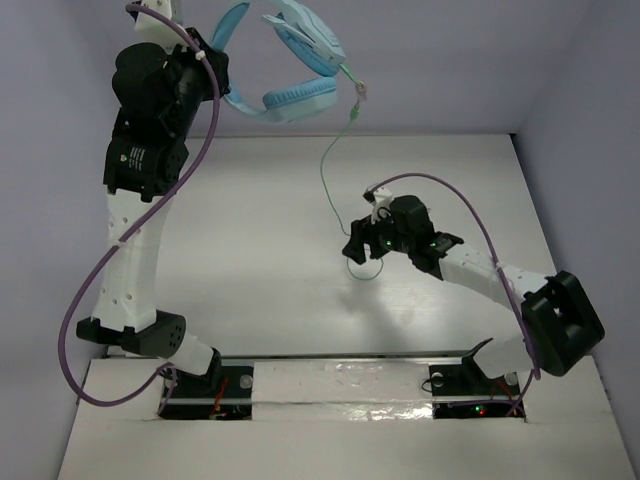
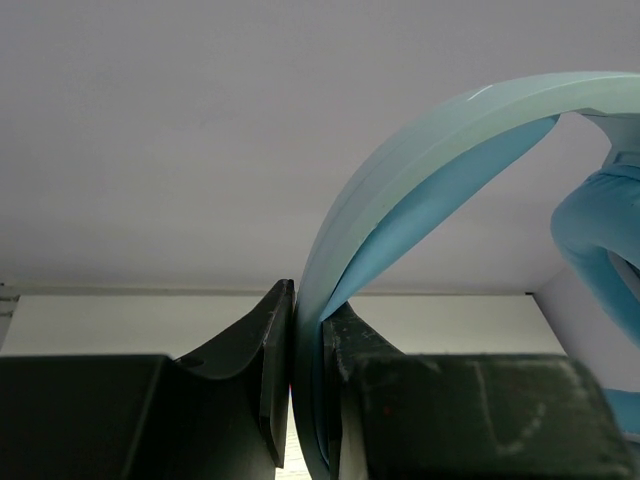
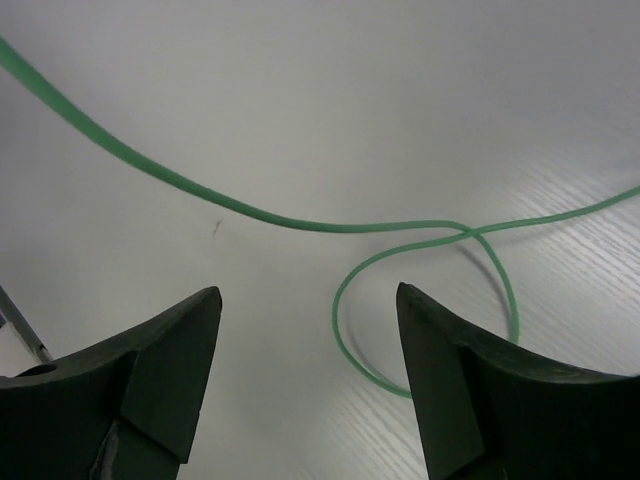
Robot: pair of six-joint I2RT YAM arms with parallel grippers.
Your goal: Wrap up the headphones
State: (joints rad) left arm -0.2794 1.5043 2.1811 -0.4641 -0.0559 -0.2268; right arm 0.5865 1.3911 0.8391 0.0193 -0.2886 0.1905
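Your left gripper (image 2: 305, 312) sits high, pinching the headband of the headphones (image 1: 300, 97), which hang in the air over the table's (image 1: 250, 260) far edge. Their green cable (image 3: 300, 226) drops down and loops on the table under your right gripper (image 3: 308, 300), whose fingers are spread.

Overhead plus wrist close-ups, cable (image 3: 300, 226) shared

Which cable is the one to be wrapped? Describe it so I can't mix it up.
Find the light blue headphones held high at the back by the left jaws. Their cable hangs down to the table, looping before the open right jaws. It is thin and green; the arms' cables are thick and purple.
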